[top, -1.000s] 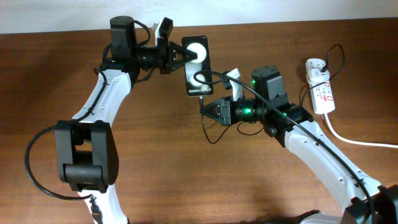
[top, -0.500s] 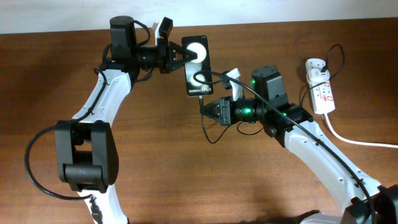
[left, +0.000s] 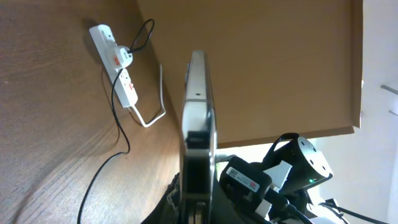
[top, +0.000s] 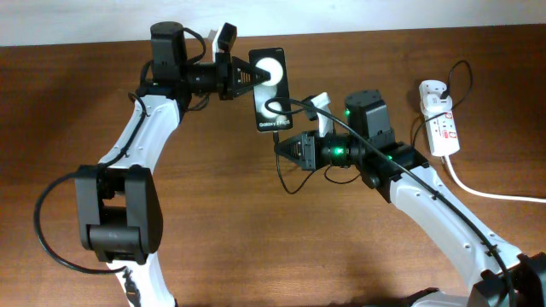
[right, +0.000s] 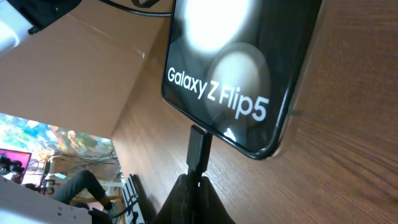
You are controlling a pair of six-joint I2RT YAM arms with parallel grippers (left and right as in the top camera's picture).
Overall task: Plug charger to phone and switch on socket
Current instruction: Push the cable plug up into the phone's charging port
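The black phone (top: 270, 89) is held up above the table's upper middle, with two white round spots and white text on its screen. My left gripper (top: 254, 78) is shut on its left edge; the left wrist view shows the phone (left: 198, 130) edge-on between the fingers. My right gripper (top: 282, 148) is shut on the charger plug (right: 199, 148), whose tip meets the phone's near end (right: 239, 93). The thin black charger cable (top: 294, 183) loops under the right arm. The white socket strip (top: 440, 128) with red-marked switches lies at the right, a white adapter (top: 432, 90) plugged in at its far end.
A thick white cord (top: 486, 192) runs from the socket strip off the right edge. The strip also shows in the left wrist view (left: 115, 62). A light wall runs along the table's far edge.
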